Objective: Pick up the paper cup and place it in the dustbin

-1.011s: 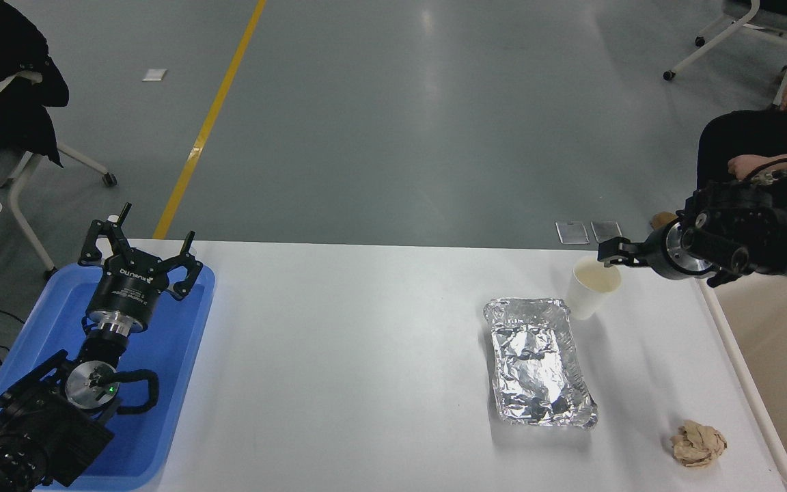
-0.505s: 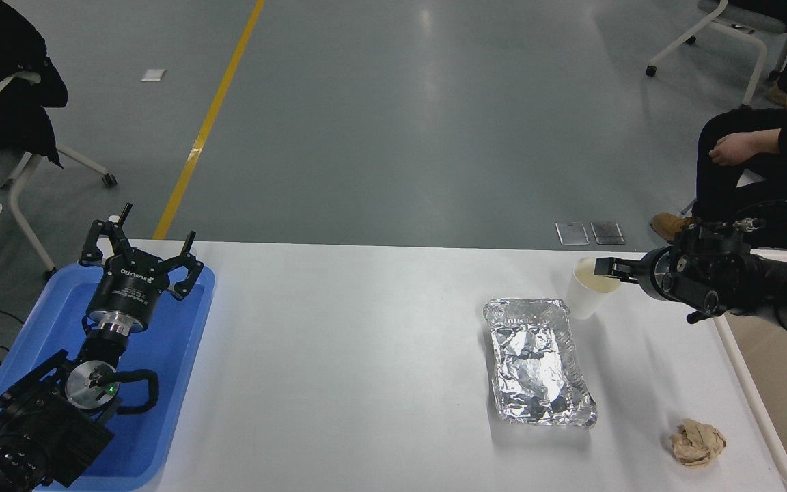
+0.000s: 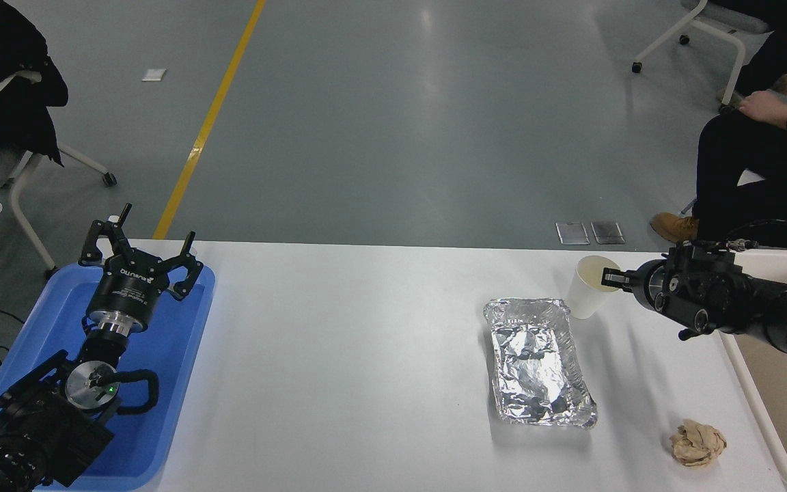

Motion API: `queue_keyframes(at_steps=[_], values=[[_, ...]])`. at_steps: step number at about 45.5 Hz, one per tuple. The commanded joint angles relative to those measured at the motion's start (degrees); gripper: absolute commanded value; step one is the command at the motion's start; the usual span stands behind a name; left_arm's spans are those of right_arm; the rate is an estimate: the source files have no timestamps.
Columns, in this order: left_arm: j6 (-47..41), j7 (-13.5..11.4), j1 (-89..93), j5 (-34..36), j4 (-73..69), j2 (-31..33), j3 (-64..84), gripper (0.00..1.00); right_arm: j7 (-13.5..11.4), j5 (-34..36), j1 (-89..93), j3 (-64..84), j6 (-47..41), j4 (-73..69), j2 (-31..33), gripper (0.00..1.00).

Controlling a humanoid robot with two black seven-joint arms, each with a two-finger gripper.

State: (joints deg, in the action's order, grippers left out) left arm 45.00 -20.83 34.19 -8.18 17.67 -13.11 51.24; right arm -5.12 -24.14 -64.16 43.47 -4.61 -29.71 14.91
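right hand (image 3: 611,279) at paper cup (image 3: 589,296) rim

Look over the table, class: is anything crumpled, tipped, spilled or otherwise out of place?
Two things look worn. The foil tray at centre-right is crinkled and dented. A crumpled brown paper ball lies loose near the front right corner. The paper cup stands upright, nothing spilled, with the right gripper at its rim.

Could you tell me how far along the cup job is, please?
Early. The cup stands upright on the table beside the foil tray, not lifted. The right gripper is at its rim; a firm grasp isn't visible. The dustbin is still to reach. Left gripper parked.
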Motion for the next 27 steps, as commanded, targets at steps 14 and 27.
queue_keyframes(at_steps=[14,27], values=[[0.0,0.0,0.0,0.0,-0.01,0.02,0.0,1.0,0.91,-0.03,-2.02,-0.32,-0.84,-3.52,-0.5,0.0],[0.0,0.0,0.0,0.0,-0.01,0.02,0.0,1.0,0.82,-0.03,-7.02,0.39,-0.84,-3.52,1.34,0.0]])
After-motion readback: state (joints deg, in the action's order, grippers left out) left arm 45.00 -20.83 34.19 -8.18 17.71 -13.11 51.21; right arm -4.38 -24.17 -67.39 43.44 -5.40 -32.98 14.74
